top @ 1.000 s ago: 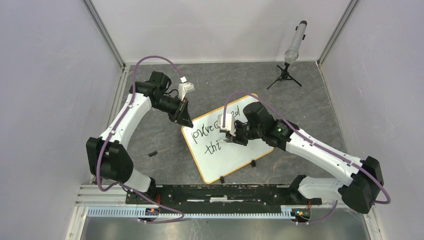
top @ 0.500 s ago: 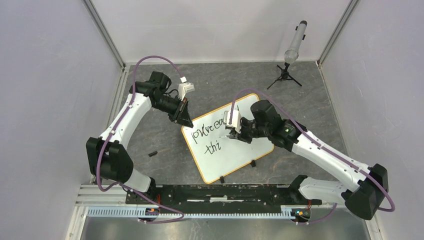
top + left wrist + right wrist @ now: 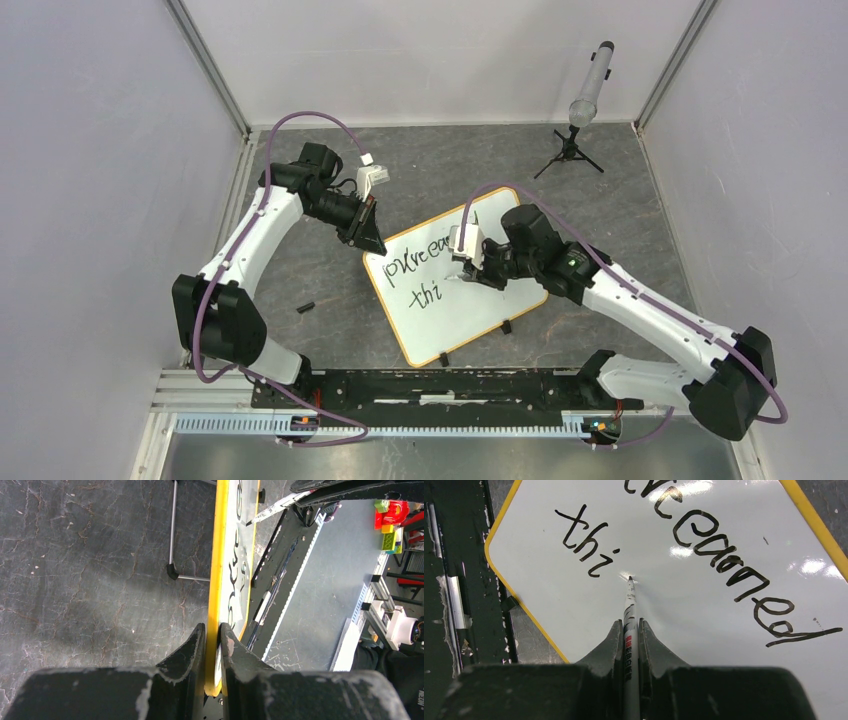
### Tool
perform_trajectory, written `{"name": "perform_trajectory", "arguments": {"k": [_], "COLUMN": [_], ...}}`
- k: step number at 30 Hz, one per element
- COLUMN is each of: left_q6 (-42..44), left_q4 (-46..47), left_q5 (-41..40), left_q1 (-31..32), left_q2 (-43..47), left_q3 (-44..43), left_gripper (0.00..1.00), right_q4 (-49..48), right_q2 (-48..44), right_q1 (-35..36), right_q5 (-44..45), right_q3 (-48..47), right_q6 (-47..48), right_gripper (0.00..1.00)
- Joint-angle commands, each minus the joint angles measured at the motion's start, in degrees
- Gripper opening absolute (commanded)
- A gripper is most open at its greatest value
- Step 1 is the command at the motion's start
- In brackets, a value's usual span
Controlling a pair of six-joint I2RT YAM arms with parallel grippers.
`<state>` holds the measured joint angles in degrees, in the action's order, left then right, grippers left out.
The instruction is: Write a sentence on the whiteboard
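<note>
Left gripper is pinched shut on the frame at the whiteboard's far-left corner, arm held well above the table, presumably bracing it against writing pressure. The sentence on the board reaches "thi" on line two. Right gripper is clamped on the marker, wrist pitched down, tip apparently touching the board just past the "i".

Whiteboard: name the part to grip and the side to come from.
Grip the thin yellow frame at the whiteboard's far-left corner, edge-on from outside, as the left fingers do: the rim is slim and lies clear of the sentence and marker.
</note>
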<state>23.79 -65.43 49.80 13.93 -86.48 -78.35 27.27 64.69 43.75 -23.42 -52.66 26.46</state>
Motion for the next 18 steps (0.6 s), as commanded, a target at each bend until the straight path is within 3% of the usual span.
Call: {"name": "perform_trajectory", "arguments": {"k": [1, 18], "left_q6": [1.0, 1.5], "left_q4": [1.3, 1.4], "left_q5": [-0.7, -0.9], "left_q1": [0.0, 0.0], "left_q2": [0.4, 0.3], "left_q3": [-0.3, 0.0], "left_gripper": [0.02, 0.02], "right_q4": [-2.6, -1.6], "right_q2": [1.0, 1.5], "right_q1": [-0.2, 0.3], "right_q5": [0.2, -0.9], "right_q3": [-0.8, 1.4], "right_q6": [0.1, 1.0], "right_gripper": [0.0, 0.0]}}
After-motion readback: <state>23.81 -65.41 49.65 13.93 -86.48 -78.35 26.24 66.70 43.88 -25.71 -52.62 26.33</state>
